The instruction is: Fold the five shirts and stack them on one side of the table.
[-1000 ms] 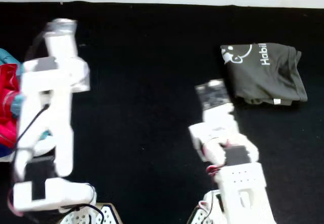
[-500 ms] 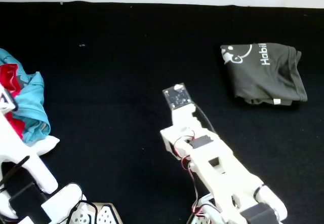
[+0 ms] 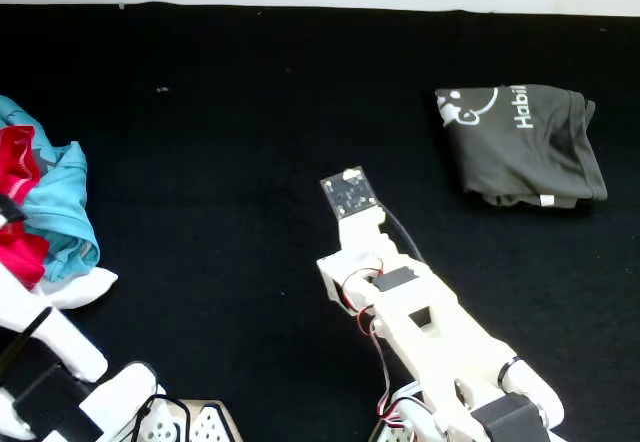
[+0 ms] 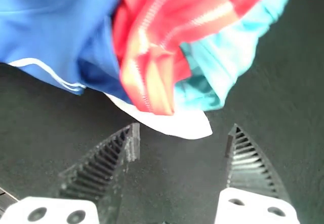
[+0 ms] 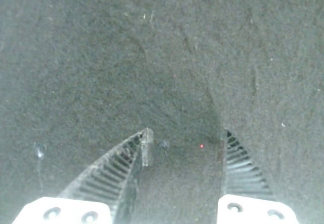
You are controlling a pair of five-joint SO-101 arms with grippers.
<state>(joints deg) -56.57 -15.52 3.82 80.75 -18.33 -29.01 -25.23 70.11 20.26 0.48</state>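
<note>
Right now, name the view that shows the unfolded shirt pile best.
The left wrist view: the shirt pile lies close beyond the left gripper, blue, red, teal and white layers distinct. The high view cuts the shirt pile off at its left edge. The right wrist view faces black tabletop.

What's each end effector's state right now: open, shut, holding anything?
Left end effector: open, holding nothing, at the edge of the shirt pile.
Right end effector: open, holding nothing, over the bare black table.
</note>
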